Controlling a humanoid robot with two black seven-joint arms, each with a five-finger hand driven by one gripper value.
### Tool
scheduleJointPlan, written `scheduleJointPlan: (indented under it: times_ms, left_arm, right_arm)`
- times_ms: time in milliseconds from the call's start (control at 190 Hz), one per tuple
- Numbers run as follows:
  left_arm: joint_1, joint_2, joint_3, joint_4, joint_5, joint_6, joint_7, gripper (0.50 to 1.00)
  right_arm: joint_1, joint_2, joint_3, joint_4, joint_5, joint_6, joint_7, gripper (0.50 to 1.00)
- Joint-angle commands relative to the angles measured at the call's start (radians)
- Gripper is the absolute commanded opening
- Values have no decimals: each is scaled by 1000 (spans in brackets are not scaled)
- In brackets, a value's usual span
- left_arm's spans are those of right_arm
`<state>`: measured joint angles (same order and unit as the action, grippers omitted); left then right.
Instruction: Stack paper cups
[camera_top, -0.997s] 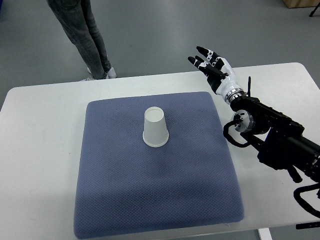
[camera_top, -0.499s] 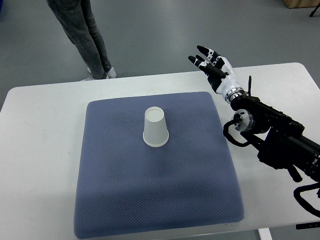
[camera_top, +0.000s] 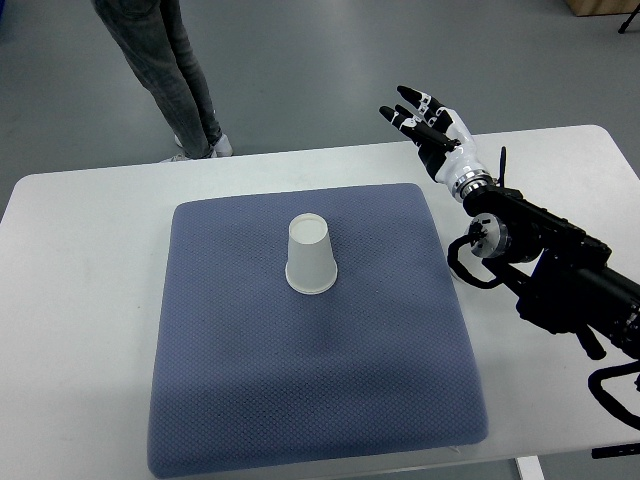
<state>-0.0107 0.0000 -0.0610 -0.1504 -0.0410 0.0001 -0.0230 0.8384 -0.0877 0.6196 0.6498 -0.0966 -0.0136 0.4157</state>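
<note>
Cup (camera_top: 310, 256): one (upside down) on pad (camera_top: 230, 400); right robot hand (camera_top: 430, 125) empty.

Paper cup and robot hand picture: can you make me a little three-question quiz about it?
1. True or false: the paper cup stands upside down on the blue mat.
2. What is the right hand holding? A) a cup B) nothing C) a cloth
3. Fill in: the person's legs stand beyond the far edge of the white ____.

Key: 1 true, its wide rim is down on the mat. 2 B, its fingers are spread and apart from the cup. 3 table.
</note>
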Motion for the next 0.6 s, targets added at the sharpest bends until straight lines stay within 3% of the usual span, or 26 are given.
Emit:
scheduleJointPlan:
  times_ms: [0,278,457,593]
  left_arm:
    - [0,0,0,0,1,0,0,1000]
    - [0,0,0,0,1,0,0,1000]
    - [0,0,0,0,0,0,0,1000]
    - [0,0,1,0,0,0,0,1000]
  right_arm:
    - [18,-1,-1,-10,0,-2,0,911]
    - [103,-14,-6,-36,5,-55,-5,911]
    - [142,-24,-9,-36,8,-114,-57,911]
    - [179,-33,-14,-35,-2,-112,-80,911]
